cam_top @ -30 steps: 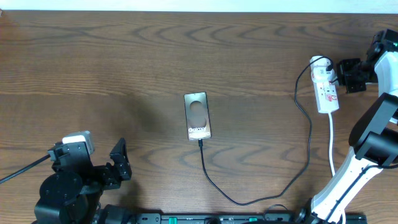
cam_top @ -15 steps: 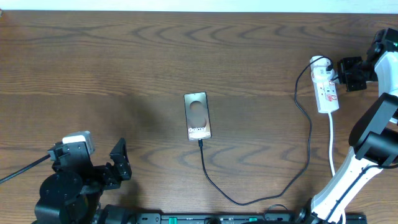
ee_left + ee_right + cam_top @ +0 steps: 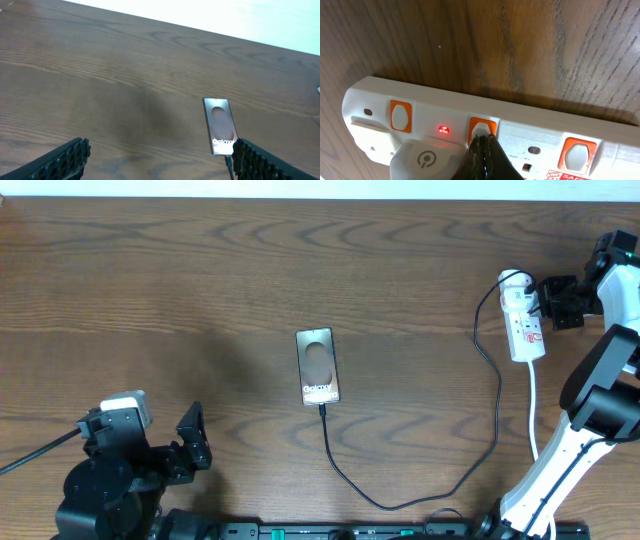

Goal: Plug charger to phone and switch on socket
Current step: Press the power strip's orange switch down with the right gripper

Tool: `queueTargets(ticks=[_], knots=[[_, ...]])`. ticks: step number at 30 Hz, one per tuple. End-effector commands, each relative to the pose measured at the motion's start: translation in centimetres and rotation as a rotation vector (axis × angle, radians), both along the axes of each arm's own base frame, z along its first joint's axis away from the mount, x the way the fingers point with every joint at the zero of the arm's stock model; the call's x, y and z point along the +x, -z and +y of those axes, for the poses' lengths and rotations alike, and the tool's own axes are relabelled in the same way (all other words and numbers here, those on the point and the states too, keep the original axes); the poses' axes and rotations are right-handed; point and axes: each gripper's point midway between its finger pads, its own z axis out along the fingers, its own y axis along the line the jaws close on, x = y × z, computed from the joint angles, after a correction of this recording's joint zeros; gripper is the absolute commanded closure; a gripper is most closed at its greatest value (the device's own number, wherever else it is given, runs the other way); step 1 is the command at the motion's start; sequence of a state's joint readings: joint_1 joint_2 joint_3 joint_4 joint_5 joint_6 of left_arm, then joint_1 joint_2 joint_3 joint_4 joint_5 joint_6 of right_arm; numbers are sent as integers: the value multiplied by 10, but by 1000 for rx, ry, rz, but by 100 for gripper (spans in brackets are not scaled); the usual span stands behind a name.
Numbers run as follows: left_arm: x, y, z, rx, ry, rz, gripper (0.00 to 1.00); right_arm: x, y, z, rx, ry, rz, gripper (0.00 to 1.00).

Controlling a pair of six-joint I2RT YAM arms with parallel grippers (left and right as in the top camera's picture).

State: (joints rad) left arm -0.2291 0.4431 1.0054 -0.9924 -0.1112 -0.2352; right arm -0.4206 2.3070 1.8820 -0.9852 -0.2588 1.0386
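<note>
Surface: table point(image 3: 200, 270), dark brown wood, wavy grain running side to side. Ahead of the left gripper point(image 3: 160, 159) the top runs on to its far edge. Past that edge is a plain white band point(image 3: 240, 20), wall or backdrop, cannot tell which. The overhead view shows it as a thin strip along the far side.

Soft dark patch point(image 3: 145, 117) on the wood ahead of that gripper, edges blurred, reads as shadow.

Just beyond the right gripper point(image 3: 482, 150) the grain is seen close: brown streaks, one tiny pale speck point(image 3: 439, 47).

Light even and diffuse, faint sheen on the wood.
</note>
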Motion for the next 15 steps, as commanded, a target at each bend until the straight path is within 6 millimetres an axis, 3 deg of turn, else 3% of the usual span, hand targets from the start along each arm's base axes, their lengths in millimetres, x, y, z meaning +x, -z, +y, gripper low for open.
queueTargets(ticks=[1,15], knots=[[-1,-3,2,3,-8,-7,7,2,17,6,17,-3,29,98],[-1,-3,2,3,-8,-7,7,7,21,27,13,-47,40,98]])
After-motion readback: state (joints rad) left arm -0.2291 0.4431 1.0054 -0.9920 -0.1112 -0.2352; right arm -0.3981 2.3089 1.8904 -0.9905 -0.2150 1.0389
